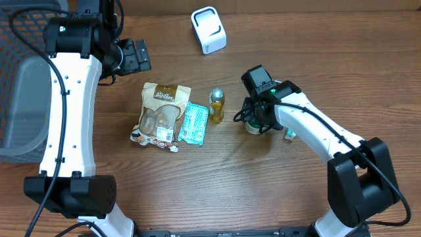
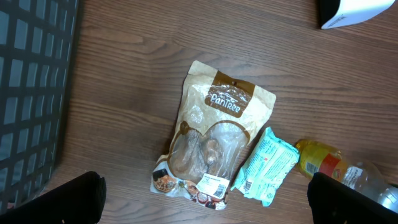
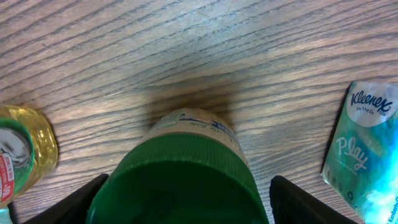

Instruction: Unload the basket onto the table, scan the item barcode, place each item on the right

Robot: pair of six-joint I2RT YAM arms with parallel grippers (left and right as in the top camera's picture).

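Wood-grain bench (image 1: 263, 191) carries all items. A dark mesh basket (image 1: 20, 85) sits at its left edge. The left pincer (image 1: 137, 56) hangs above the bench near the basket, jaws fully apart and holding nothing. A brown snack pouch (image 1: 161, 112) lies flat at centre, and a white scanner (image 1: 208, 29) stands well apart at the far edge. A teal tissue pack (image 1: 194, 123) lies just beside the pouch, with a yellow bottle (image 1: 217, 105) standing upright next to it. The green-lidded jar (image 3: 186, 124) stands upright right of the bottle. The right pincer (image 3: 186, 186) straddles its lid; I cannot tell whether it grips.
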